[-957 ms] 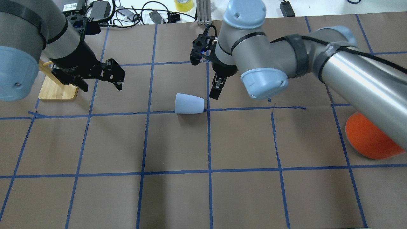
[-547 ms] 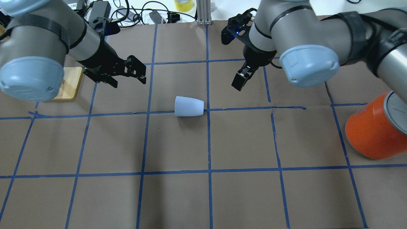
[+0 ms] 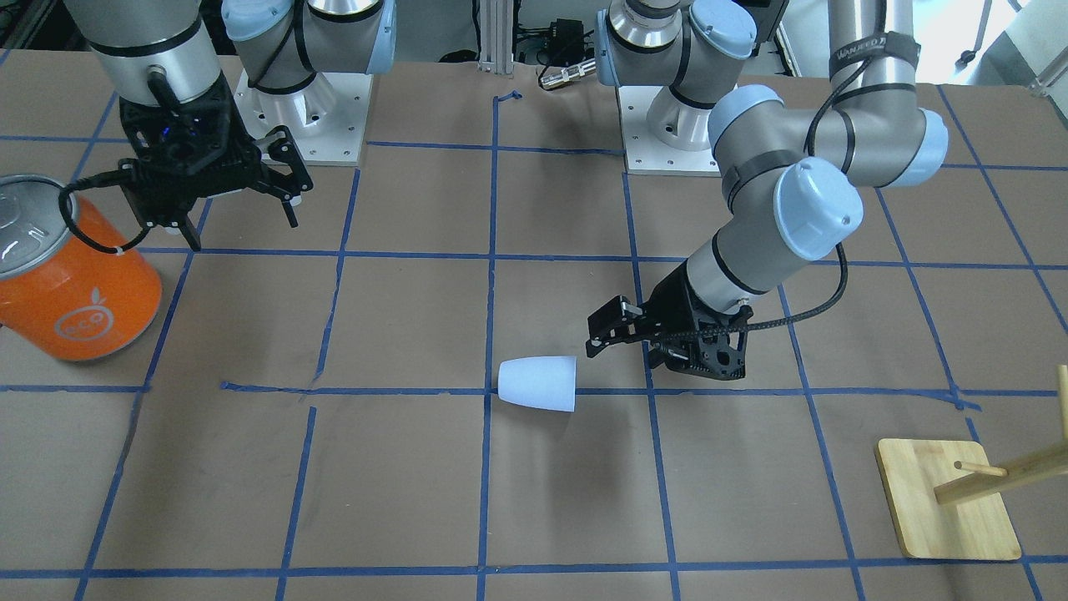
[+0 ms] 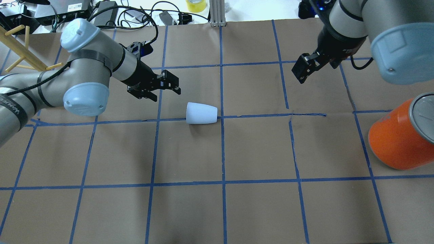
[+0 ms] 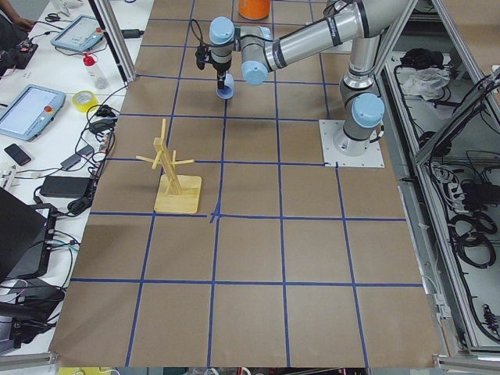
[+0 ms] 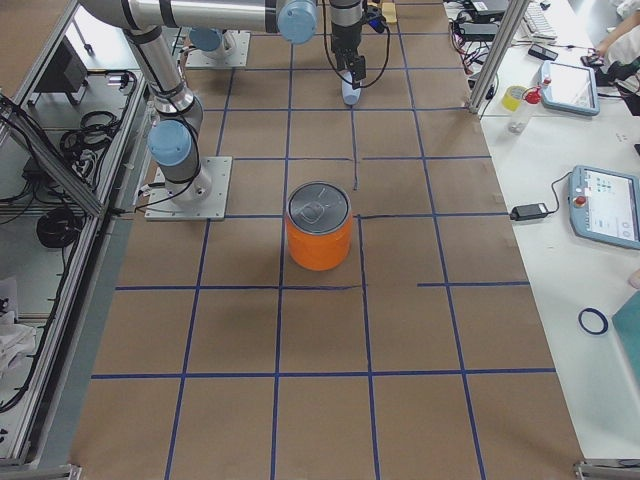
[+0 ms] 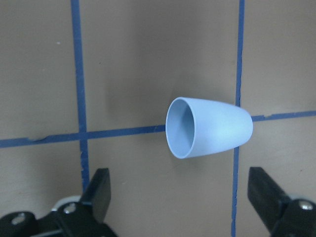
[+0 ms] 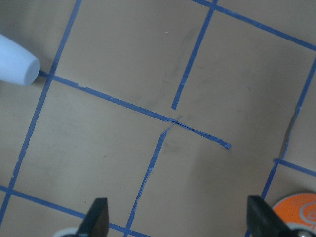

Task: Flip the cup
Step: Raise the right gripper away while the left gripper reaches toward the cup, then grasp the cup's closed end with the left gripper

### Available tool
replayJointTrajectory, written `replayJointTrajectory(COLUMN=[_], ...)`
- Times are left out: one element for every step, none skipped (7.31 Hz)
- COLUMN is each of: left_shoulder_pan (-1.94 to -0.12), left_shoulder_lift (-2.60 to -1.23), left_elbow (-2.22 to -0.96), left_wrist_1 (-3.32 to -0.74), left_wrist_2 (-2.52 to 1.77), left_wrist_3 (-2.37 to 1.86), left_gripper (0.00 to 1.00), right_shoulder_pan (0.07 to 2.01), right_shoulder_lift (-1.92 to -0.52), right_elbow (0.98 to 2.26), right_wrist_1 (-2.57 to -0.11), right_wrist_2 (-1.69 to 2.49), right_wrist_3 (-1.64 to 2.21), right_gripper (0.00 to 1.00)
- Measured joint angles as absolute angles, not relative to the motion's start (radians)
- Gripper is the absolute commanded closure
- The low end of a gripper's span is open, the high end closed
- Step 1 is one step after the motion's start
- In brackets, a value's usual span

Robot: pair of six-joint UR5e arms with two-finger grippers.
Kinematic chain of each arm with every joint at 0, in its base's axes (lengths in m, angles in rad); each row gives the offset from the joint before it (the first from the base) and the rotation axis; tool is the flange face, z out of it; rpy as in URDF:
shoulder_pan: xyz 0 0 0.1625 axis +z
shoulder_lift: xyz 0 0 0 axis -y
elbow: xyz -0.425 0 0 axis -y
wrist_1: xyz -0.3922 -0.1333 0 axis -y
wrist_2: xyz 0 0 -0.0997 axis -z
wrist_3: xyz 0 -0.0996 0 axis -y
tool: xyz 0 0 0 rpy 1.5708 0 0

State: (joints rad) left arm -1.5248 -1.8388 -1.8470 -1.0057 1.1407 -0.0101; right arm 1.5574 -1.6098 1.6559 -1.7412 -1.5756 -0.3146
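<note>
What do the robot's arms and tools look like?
Both the left arm and right arm are silver-grey tubes with pale-blue rounded joint caps, black straps and black cables. The left tool and right tool are black, angular and two-fingered.

The orange can (image 3: 79,288) carries a white logo reading roughly "eco".

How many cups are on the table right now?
1. The cup lies on its side near the middle of the table, on a blue tape line, its rim toward the open left gripper, untouched. No other shows in any view; none seems hidden.
</note>
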Motion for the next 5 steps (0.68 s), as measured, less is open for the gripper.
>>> replayJointTrajectory(left_shoulder_pan=[-1.529, -1.531, -1.536, -1.551, -1.571], left_shoulder_lift=[-1.877, -1.915, -1.949, -1.979, -2.003], left_elbow=[-1.848, -1.849, -1.848, -1.848, -1.846], left_wrist_1=[-0.999, -0.997, -0.993, -0.98, -0.956], left_wrist_2=[1.091, 1.037, 1.009, 0.997, 0.994], left_wrist_3=[-0.028, -0.037, -0.041, -0.045, -0.057], left_gripper=[0.01, 0.02, 0.02, 0.06, 0.22], right_shoulder_pan=[1.545, 1.54, 1.538, 1.538, 1.54], right_shoulder_lift=[-1.618, -1.621, -1.626, -1.647, -1.668], right_elbow=[1.654, 1.654, 1.655, 1.651, 1.646], right_wrist_1=[-1.74, -1.739, -1.736, -1.735, -1.733], right_wrist_2=[-1.58, -1.577, -1.585, -1.606, -1.61], right_wrist_3=[-0.223, -0.151, -0.107, -0.07, -0.046], right_gripper=[0.0, 0.0, 0.0, 0.0, 0.0])
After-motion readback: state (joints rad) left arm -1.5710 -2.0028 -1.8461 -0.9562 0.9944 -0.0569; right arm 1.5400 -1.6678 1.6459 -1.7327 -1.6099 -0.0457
